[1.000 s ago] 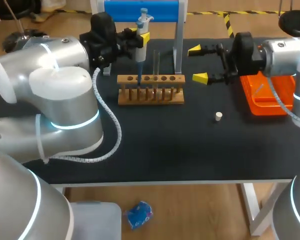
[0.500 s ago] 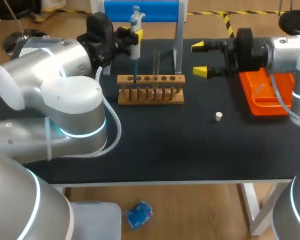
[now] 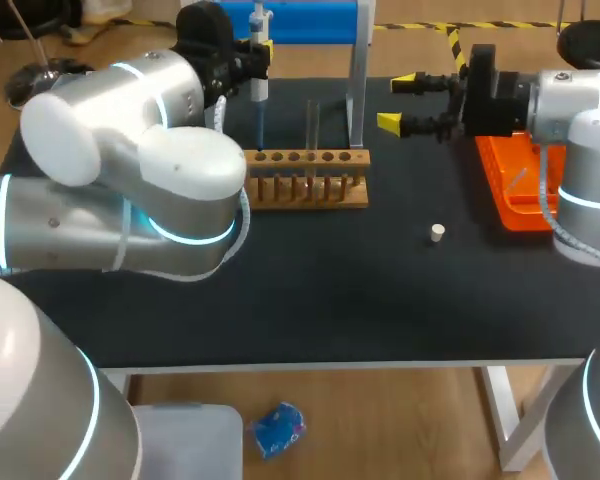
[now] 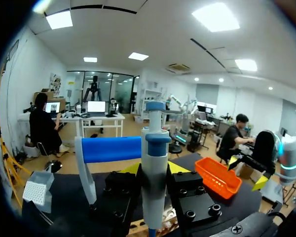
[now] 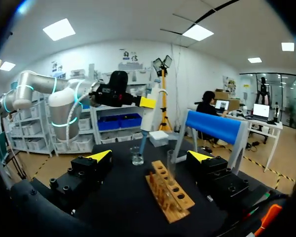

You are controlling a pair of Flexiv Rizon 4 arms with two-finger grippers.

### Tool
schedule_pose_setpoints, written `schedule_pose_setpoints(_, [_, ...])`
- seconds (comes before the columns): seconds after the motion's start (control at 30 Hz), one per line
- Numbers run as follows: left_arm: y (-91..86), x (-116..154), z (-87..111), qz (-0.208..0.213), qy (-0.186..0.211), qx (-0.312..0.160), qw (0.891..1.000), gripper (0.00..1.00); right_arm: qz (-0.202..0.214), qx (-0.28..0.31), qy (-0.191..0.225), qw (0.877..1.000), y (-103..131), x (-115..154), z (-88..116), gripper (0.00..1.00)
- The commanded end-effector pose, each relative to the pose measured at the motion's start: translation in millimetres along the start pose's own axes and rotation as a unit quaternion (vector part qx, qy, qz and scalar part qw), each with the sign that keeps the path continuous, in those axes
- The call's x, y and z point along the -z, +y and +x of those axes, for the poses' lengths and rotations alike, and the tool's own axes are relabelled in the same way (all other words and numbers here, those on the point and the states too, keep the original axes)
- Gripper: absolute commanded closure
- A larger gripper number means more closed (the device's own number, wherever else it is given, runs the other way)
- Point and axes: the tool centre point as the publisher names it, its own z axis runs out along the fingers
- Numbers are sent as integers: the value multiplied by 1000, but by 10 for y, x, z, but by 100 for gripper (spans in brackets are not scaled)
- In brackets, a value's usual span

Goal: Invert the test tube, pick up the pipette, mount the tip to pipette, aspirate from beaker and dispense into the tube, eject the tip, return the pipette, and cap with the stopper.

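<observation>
Clamping pipette [image 3: 259, 85] upright, left tool [image 3: 263, 55] above rack's [image 3: 305, 190] end; right tool [image 3: 398, 101] wide open, empty, well apart.

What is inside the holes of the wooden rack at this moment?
One glass tube stands upright in a hole of the rack. The other visible holes look empty. The left arm covers the rack's left end, so that part is unknown.

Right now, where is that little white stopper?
In the head view the stopper stands alone on the black table, right of the wooden rack and left of the orange tray.
</observation>
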Motion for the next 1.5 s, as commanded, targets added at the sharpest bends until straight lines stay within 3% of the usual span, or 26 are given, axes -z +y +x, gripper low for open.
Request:
schedule_pose_setpoints(0.03, [-88, -95, -30, -43, -61, 0, 997, 100, 8, 0, -33, 999, 24, -183, -124, 0])
schedule_pose_setpoints(0.43, [-50, -304, -412, -69, -93, 12, 993, 100, 15, -9, -40, 999, 94, -603, -636, 0])
schedule_pose_setpoints(0.77, [32, -561, -704, -78, -108, 28, 991, 100, 29, -22, -30, 999, 173, -1000, -924, 0])
schedule_pose_setpoints(1.23, [23, -708, -948, -84, -119, 25, 989, 100, 47, -44, -63, 996, 155, -1410, -1229, 0])
schedule_pose_setpoints(1.5, [18, -743, -1035, -88, -130, 21, 987, 100, 54, -48, -67, 995, 139, -1482, -1314, 0])
